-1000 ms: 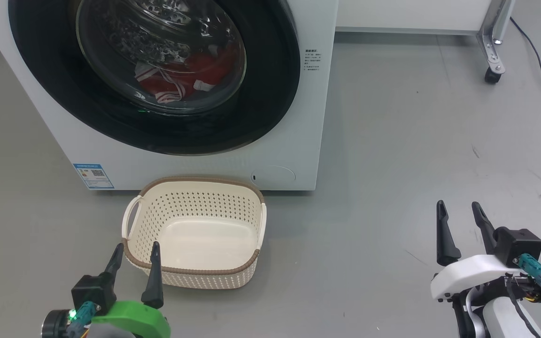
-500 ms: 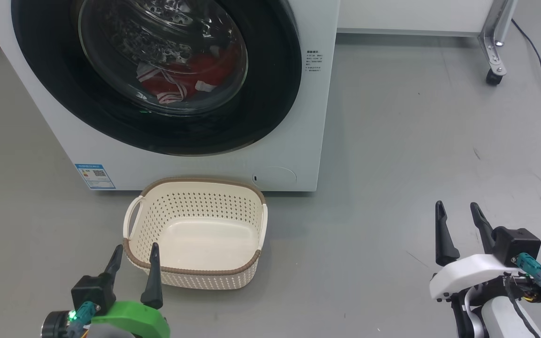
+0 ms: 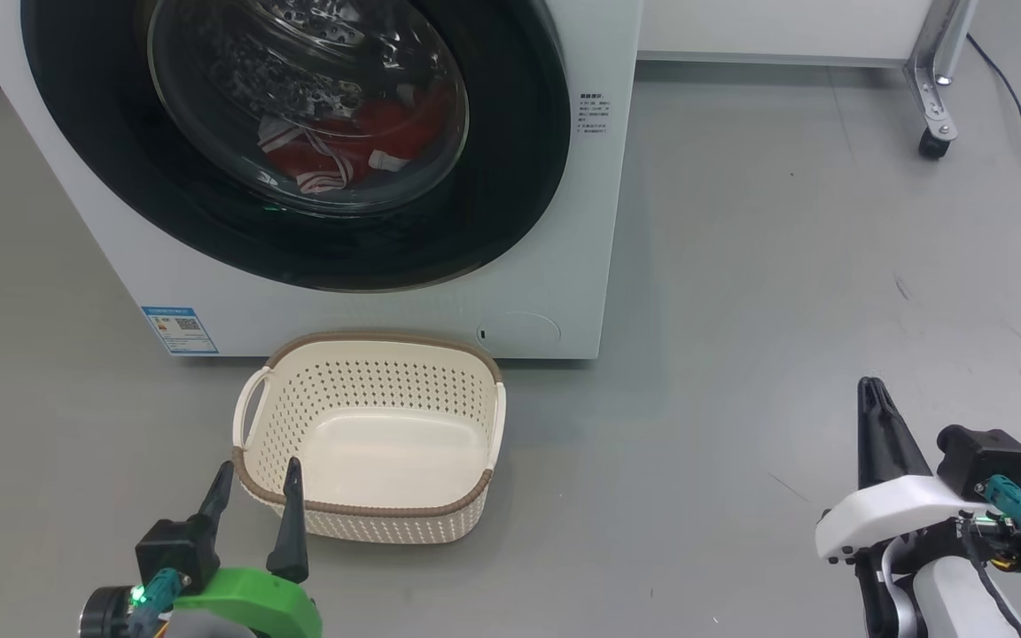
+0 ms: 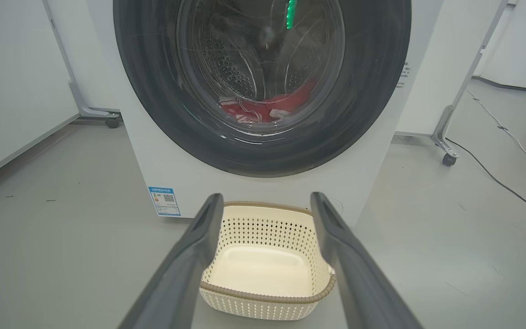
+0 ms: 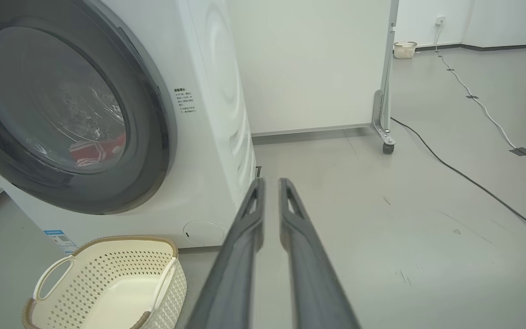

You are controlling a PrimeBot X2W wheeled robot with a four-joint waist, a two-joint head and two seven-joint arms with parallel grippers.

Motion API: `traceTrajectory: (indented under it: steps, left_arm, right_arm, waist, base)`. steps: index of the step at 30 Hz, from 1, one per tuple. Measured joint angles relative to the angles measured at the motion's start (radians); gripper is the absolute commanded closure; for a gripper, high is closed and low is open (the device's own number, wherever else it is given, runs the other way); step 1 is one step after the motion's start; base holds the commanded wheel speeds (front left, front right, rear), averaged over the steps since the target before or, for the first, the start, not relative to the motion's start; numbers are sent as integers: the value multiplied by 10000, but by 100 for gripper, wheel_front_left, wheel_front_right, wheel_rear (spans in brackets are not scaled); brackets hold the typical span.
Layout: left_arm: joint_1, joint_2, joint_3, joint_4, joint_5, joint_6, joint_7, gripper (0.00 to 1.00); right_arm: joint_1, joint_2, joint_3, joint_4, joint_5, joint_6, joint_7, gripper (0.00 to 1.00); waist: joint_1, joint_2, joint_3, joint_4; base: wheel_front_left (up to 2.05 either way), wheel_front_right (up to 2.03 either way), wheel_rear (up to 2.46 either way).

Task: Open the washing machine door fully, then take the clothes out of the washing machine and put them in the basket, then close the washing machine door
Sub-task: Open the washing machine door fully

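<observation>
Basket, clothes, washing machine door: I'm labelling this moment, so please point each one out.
the basket (image 3: 378, 390): head view, perforated far wall.
the clothes (image 3: 386, 124): head view, red fabric behind the glass.
the washing machine door (image 3: 515, 159): head view, black ring right of the glass.

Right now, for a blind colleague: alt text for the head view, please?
A white washing machine, its black door closed over red clothes, stands behind an empty cream basket on a grey floor. The left gripper is open at lower left, the right gripper closed at lower right.
</observation>
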Motion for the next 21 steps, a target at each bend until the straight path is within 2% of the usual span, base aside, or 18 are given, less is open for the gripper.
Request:
traceTrajectory:
  steps: [5,8,9,16,21]
  left_arm:
    - [-67,-10,-29,-17,0,-2,2,0]
    - [-222,-13,-38,-58,0,-2,0,0]
    - [-282,-19,-73,-100,0,-4,0,0]
    - [-510,-29,-199,-257,0,-15,0,0]
    - [-791,-35,-305,-336,0,-92,0,0]
  right_arm:
    - [-55,35,-171,-104,282,96,-6,100]
    - [-226,127,-372,-224,790,336,-35,100]
    - [-353,207,-616,-309,1304,476,-36,100]
    - [-895,341,-1565,-370,3007,863,79,100]
    - [-1785,384,-2138,-462,4408,1060,650,100]
  waist:
    - [0,0,173,81]
    - [0,0,314,142]
    - [0,0,421,192]
    - [0,0,920,394]
    - [0,0,1375,553]
  base:
    - [0,0,0]
    - [0,0,0]
    - [0,0,0]
    - [0,0,0]
    - [0,0,0]
